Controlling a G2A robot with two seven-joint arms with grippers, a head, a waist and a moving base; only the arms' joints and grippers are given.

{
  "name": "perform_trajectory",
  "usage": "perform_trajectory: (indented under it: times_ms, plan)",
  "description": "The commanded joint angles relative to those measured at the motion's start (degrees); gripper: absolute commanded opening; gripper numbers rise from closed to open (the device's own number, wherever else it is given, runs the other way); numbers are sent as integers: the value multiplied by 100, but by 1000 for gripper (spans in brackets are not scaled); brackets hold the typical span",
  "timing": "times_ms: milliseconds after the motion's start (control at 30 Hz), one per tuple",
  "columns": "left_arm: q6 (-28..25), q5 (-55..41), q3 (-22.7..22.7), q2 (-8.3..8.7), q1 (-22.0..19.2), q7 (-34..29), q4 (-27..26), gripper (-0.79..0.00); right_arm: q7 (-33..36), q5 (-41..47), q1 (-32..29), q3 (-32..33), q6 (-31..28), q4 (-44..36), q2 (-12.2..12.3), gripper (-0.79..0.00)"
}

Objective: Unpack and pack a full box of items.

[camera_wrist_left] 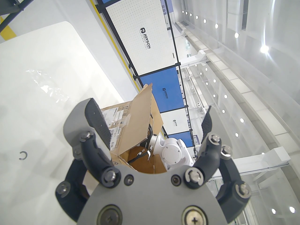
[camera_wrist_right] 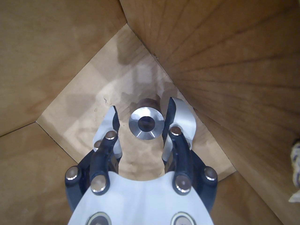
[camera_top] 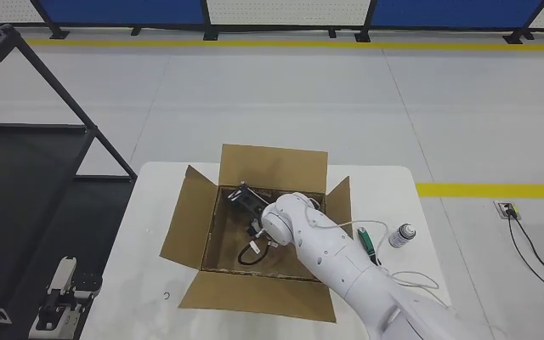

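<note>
1. left of the box (camera_top: 272,166), the left tool (camera_wrist_left: 150,113) is spread wide and holds nothing.
2. inside the box, the right tool (camera_wrist_right: 143,111) is part open, fingers either side of a steel cylinder (camera_wrist_right: 146,124) standing on the box floor near a corner, just released.
3. right of the box, a white can (camera_top: 402,235) stands on the desk (camera_top: 144,255), so packing seems underway.
4. the next move calls for opening fully off the cylinder and drawing the empty tool out, clear of the box walls.
</note>
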Motion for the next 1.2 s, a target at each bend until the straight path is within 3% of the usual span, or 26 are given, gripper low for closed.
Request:
perform_trajectory:
  times_ms: [0, 100, 367, 667, 867, 1167]
  plan:
    - [0, 0, 0, 0, 0, 0, 0, 0, -2, -48, -30, 42, 15, -66, 22, -277]
    - [0, 0, 0, 0, 0, 0, 0, 0, -8, -143, -99, 120, 82, -227, 73, -200]
    - [0, 0, 0, 0, 0, 0, 0, 0, -18, -535, -452, 492, 266, -1197, 366, -169]
    - [0, 0, 0, 0, 0, 0, 0, 0, 429, -1574, -1521, 1359, 357, -3715, 994, -185]
    - [0, 0, 0, 0, 0, 0, 0, 0, 582, -2068, -2428, 1979, 6, -5424, 1307, -191]
    - [0, 0, 0, 0, 0, 0, 0, 0, -234, -2252, -3794, 3081, -618, -7423, 1628, -46]
